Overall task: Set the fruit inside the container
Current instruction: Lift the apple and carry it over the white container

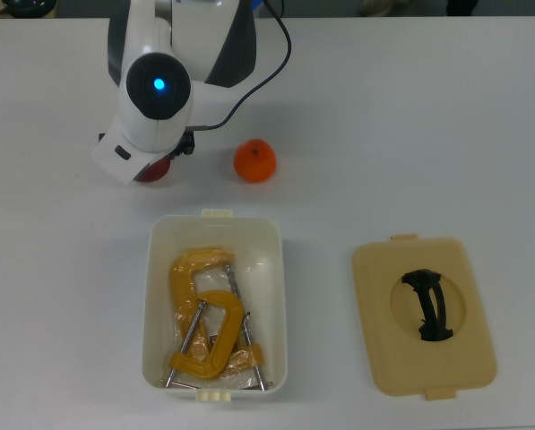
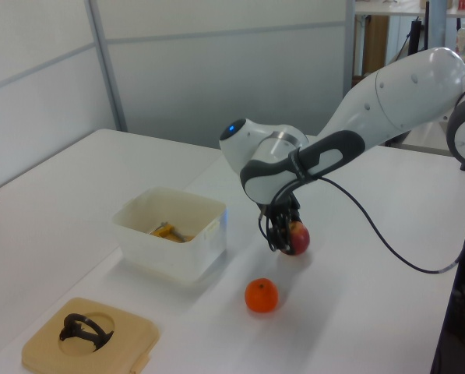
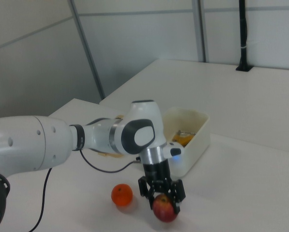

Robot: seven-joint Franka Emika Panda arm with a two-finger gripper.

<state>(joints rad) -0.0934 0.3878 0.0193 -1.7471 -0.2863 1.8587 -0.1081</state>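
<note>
The white table [image 1: 428,107] takes up nearly everything, and the big white arm [image 2: 388,86] reaches across it from the left view's right, bent down at the wrist. Its gripper [image 3: 162,199] is pinched on the red apple [image 3: 164,209], a finger on either side of it; in the left view the apple [image 2: 297,238] sits between the fingers a little off the tabletop, though how far it is lifted I cannot say. From the top view only a sliver of apple [image 1: 155,170] shows beneath the wrist.

The white container [image 1: 157,296] stands in the middle of the table, open, nearer the top view's bottom edge than the apple is. Two yellow C-clamps [image 1: 204,322] lie tangled inside it. Neither fruit is in it.

At the top view's right of the container, well apart from it, lies the flat beige lid [image 1: 375,358] with its black handle [image 1: 427,305] facing up.

The orange [image 1: 254,161] rests on the table just beside the gripper, on the top view's right of the apple, and a short way beyond the container's far end.
</note>
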